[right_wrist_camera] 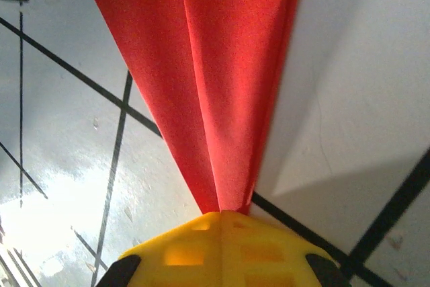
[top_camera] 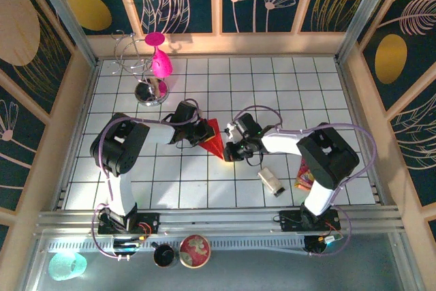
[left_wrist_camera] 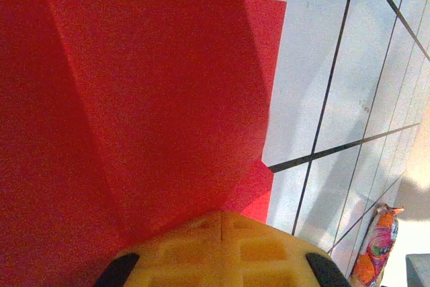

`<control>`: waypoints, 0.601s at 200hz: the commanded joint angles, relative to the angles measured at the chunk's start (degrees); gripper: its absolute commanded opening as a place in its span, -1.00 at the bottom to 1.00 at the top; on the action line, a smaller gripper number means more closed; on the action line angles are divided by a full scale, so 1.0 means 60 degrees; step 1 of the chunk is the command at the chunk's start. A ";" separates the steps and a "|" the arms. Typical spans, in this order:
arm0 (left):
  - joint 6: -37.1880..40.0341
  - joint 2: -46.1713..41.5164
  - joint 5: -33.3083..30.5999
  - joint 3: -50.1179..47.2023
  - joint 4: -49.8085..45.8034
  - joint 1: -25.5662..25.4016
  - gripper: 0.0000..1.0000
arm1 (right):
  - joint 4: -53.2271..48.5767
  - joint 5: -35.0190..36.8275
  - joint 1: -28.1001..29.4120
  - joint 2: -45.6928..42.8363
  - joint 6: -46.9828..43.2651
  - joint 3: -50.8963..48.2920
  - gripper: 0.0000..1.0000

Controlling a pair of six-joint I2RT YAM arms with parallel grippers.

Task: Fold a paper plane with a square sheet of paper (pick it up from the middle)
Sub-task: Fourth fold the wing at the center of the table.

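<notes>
Left gripper [top_camera: 201, 132]: jaws closed all the way on the wide tail end of the paper plane [top_camera: 212, 138], at about 10 o'clock of it.
Paper plane: bright red and creased, mid-table between the two grippers, nose toward 5 o'clock in the top view; it is held at table level.
Right gripper [top_camera: 229, 149]: jaws closed all the way on the narrow nose tip, at about 5 o'clock of the plane.
Step in hand (judged): setting the long centre creases.
Doing it well: keep both grips in line with the central crease, hold the paper taut without twisting, and keep the two wings matched edge to edge.
Snack packet [left_wrist_camera: 376, 250]: at 4 o'clock of the right gripper, multicoloured print too small to read.
Writing on the paper: none visible.
</notes>
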 commanded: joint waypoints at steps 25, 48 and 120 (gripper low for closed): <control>0.0208 0.0658 -0.1273 -0.0161 -0.1269 0.0033 -0.94 | -0.1169 0.0314 0.0122 -0.1188 -0.0282 -0.0214 -0.92; 0.0208 0.0621 -0.1222 -0.0125 -0.1254 0.0031 -0.94 | -0.0604 0.0655 0.0043 -0.1530 -0.0033 -0.0055 -0.92; 0.0093 0.0434 -0.0960 -0.0165 -0.1020 0.0031 -0.94 | 0.1016 0.0443 0.0069 0.0161 0.1136 0.0515 -0.93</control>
